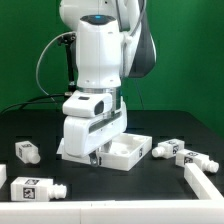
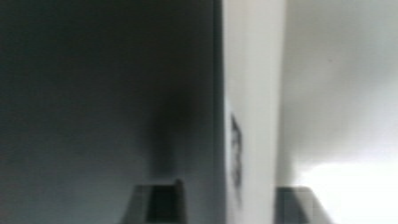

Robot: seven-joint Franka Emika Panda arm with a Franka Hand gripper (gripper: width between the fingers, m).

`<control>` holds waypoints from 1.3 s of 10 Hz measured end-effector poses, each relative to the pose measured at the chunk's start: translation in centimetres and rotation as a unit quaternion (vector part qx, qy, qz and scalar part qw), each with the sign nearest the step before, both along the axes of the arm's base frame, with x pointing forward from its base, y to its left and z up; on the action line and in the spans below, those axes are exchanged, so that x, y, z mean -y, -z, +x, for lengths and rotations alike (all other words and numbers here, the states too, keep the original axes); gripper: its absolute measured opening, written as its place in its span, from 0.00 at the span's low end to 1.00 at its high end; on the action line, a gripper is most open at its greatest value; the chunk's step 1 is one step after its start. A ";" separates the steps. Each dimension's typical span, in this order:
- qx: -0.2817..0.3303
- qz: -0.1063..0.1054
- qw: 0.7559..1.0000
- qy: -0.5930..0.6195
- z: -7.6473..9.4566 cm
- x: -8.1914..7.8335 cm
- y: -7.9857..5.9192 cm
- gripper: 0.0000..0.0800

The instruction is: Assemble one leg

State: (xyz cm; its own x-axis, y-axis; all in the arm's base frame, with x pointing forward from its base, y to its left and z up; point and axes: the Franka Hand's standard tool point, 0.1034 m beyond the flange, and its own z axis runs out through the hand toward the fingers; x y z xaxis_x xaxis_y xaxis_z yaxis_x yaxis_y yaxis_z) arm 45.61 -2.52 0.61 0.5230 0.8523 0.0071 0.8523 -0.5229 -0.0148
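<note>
The gripper (image 1: 97, 157) is down at the near edge of the large open white tray (image 1: 130, 150) in the middle of the table. In the wrist view the picture is blurred: the tray's white edge (image 2: 258, 110) runs between the two dark fingertips (image 2: 164, 200), which stand apart on either side of it; whether they press on it does not show. Several legs, small white blocks with tags, lie loose on the table: one at the exterior view's left (image 1: 27, 151), one at the front left (image 1: 35, 187), and two to the right of the tray (image 1: 168, 150).
A white angled rail (image 1: 205, 183) lies at the front on the exterior view's right. A white strip (image 1: 25, 204) shows at the front left edge. A green wall stands behind the black table.
</note>
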 end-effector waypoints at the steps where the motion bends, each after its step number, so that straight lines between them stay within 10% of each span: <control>1: 0.000 0.000 1.000 0.000 0.0 0.0 0.0 0.13; 4: -0.007 -0.001 1.000 0.002 0.0 0.3 -0.2 0.07; 9: -0.006 -0.032 0.980 0.195 3.1 0.7 -8.5 0.07; 13: -0.020 -0.040 0.961 0.271 5.0 -0.8 -8.3 0.07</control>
